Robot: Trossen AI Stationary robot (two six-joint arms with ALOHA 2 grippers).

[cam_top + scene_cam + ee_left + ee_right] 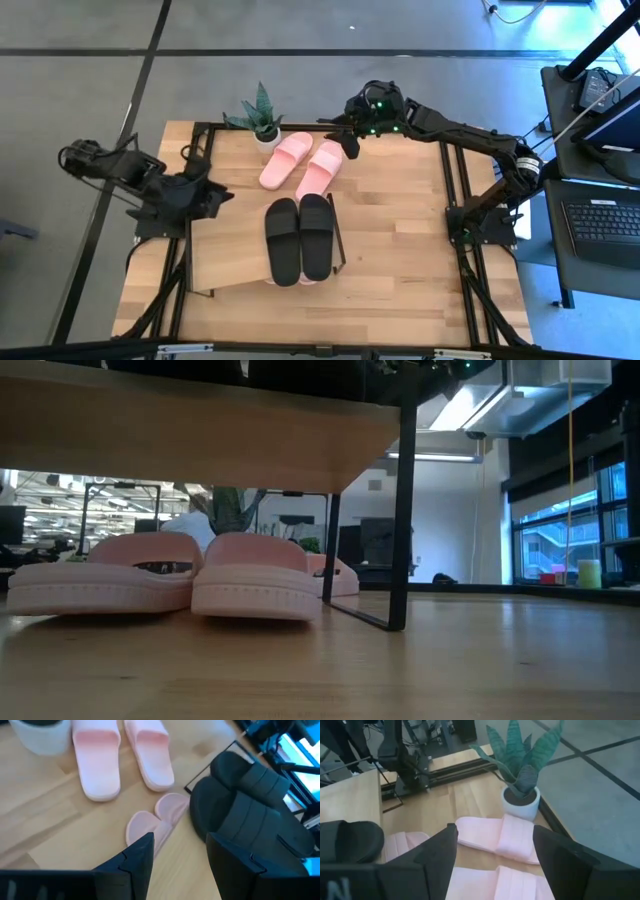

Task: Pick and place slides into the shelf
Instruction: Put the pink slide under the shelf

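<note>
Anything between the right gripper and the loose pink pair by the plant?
Nothing visible. The right gripper, open, hangs beside the pink pair with only bare tabletop between; the potted plant stands off to the side.

Even indoor light, wrist views soft.
Low view: bright windows behind the shelf [200, 435] leave its underside shadowed; near tabletop [480, 660] blurred. Blue glare beside black slides [250, 805].

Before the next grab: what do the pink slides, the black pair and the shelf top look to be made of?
Pink slides: likely soft moulded foam or rubber, matte, with rounded edges and ribbed soles in the low view. Black pair: seemingly the same, matte, no shine. Shelf top: light wood or wood-look board with visible grain; its end frame looks like thin black metal.
</note>
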